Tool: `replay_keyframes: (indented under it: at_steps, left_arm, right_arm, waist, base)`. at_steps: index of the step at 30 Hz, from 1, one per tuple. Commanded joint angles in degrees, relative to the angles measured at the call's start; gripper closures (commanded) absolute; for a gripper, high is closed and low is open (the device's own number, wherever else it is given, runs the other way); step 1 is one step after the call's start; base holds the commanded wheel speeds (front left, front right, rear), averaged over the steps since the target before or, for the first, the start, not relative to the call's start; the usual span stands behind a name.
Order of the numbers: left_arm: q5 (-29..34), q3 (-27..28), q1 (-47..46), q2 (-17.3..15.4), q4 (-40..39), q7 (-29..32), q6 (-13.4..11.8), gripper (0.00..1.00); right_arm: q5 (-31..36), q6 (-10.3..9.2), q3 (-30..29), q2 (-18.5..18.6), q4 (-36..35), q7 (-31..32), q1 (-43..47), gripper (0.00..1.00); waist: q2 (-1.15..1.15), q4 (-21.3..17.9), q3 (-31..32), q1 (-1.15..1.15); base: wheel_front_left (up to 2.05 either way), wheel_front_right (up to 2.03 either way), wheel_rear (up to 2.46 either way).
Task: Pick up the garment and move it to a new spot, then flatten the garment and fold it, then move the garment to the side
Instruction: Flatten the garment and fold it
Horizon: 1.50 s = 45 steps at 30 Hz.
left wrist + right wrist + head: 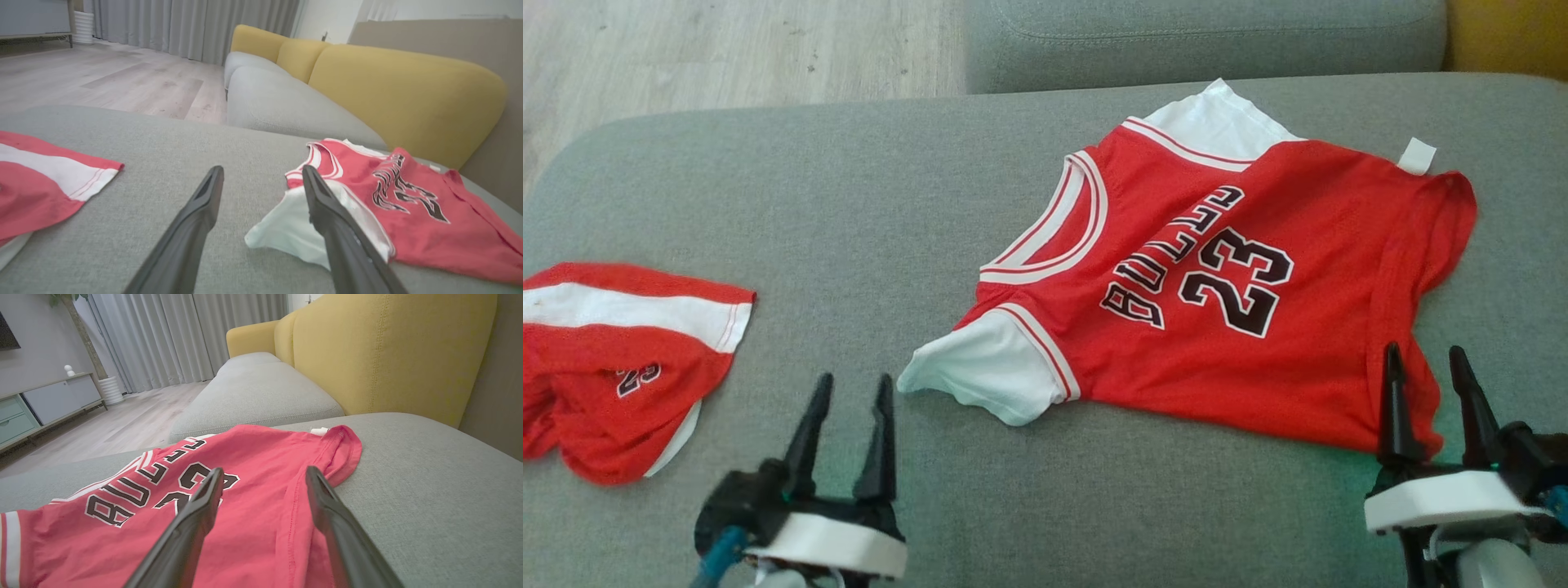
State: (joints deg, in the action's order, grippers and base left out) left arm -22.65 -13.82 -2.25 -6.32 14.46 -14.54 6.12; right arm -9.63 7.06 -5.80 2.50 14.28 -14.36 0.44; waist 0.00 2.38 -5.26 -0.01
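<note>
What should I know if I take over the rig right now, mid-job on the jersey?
Left gripper: open, empty, over the grey cushion, just short of the white sleeve of the jersey.
Right gripper: open, empty, at the near hem corner.
The jersey lies print-up on the cushion, spread out but wrinkled, unfolded. The red shorts lie apart, far left.
Done: at most the first move; I cannot tell.
Left: smooth it, fold it, move it aside.
</note>
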Motion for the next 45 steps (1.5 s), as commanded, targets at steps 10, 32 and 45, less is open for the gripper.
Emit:
replay_keyframes:
  at_steps: [10, 32, 45]
  left_arm:
    - [1.9, -3.41, -6.61, -1.54, 8.79, -0.45, 1.33, 0.0]
    - [2.97, -2.39, -17.99, -1.82, 25.6, -0.46, 0.18, 0.0]
    - [3.44, -5.35, -21.76, -1.24, 31.3, -0.46, 1.19, 0.0]
  right_arm:
    - [0.34, 0.43, 2.27, 0.38, -0.86, -0.63, -2.9, 0.0]
    - [1.09, 0.43, 3.22, 0.38, -0.98, -0.63, -4.43, 0.0]
    - [1.11, 0.43, 3.87, 0.38, -0.78, -0.63, -5.6, 0.0]
  waist:
    - [0.0, -1.5, -1.86, 0.01]
    - [0.0, -4.14, -5.94, 0.01]
    - [0.0, -3.53, -7.45, 0.01]
  base:
    - [0.0, 0.0, 0.0]
    - [0.0, 0.0, 0.0]
    - [0.0, 0.0, 0.0]
